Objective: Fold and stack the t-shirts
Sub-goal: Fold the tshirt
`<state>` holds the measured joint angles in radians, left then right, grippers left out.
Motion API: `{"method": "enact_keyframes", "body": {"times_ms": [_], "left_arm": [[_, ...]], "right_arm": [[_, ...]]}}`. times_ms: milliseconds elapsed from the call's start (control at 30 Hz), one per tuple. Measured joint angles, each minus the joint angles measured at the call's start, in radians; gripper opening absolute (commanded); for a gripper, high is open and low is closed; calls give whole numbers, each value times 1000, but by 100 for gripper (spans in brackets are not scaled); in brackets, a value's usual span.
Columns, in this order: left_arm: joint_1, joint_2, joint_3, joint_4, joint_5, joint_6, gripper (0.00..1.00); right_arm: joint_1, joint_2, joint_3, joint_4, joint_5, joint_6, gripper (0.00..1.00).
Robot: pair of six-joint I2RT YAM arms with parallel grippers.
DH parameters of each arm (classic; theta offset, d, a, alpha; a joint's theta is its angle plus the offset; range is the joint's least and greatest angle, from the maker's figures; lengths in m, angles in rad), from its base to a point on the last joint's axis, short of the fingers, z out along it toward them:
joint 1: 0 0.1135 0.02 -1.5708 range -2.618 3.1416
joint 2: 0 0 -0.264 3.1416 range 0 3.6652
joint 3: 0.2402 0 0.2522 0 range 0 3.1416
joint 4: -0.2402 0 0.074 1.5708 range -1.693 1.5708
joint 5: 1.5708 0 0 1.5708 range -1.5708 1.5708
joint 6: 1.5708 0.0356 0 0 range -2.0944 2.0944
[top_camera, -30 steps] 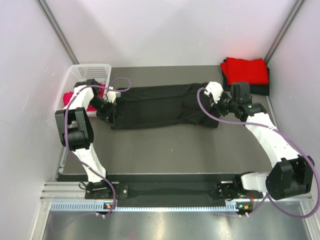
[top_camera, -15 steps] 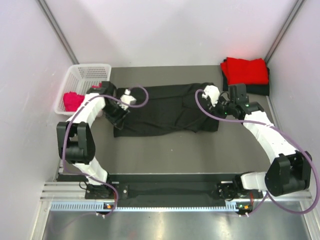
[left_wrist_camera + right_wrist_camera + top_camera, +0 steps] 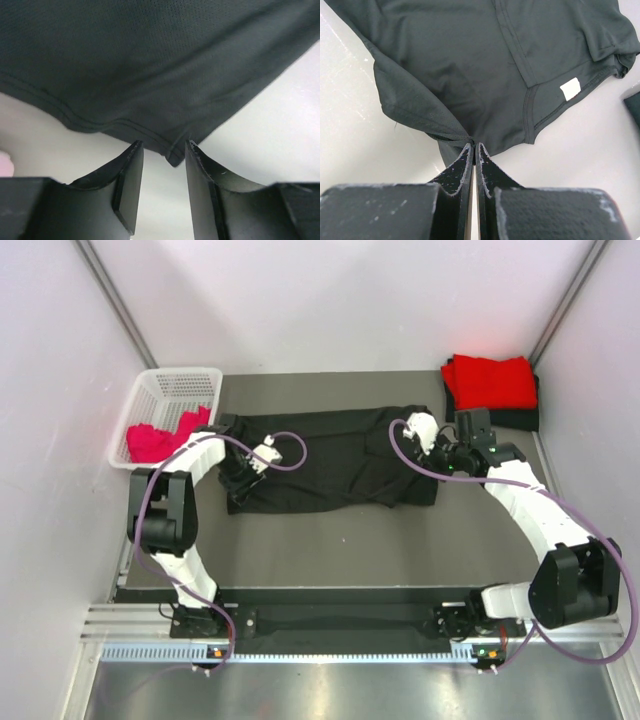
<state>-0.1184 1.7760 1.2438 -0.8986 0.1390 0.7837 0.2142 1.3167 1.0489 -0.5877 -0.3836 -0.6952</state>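
A large black t-shirt [image 3: 330,455] lies spread across the middle of the table. My left gripper [image 3: 241,478] is at its left near corner. In the left wrist view the gripper [image 3: 163,145] is open, with the hem corner of the shirt [image 3: 172,157] lying between the tips, ungripped. My right gripper [image 3: 430,452] is at the shirt's right end. In the right wrist view it [image 3: 474,145] is shut on a pinched fold of the black t-shirt [image 3: 470,75], near the collar and the small white tag [image 3: 570,88].
A folded red t-shirt [image 3: 490,380] lies on a black one [image 3: 520,418] at the back right corner. A white lattice basket [image 3: 165,390] stands at the back left, with a pink-red shirt [image 3: 155,440] lying inside its near end. Walls close in on the left, right and back.
My left gripper has moved right and nearer, from beside the basket to the shirt's left near corner. The shirt's left end has hardly shifted. The right gripper has hardly moved.
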Motion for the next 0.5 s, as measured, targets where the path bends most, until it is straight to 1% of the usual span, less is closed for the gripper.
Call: {"method": "enact_keyframes", "body": {"times_ms": [167, 500], "left_arm": [[2, 42, 10, -7, -3, 26, 40], [28, 47, 41, -67, -2, 64, 41]], "right_arm": [[0, 0, 0, 0, 0, 0, 0], [0, 10, 0, 3, -2, 0, 0]]}}
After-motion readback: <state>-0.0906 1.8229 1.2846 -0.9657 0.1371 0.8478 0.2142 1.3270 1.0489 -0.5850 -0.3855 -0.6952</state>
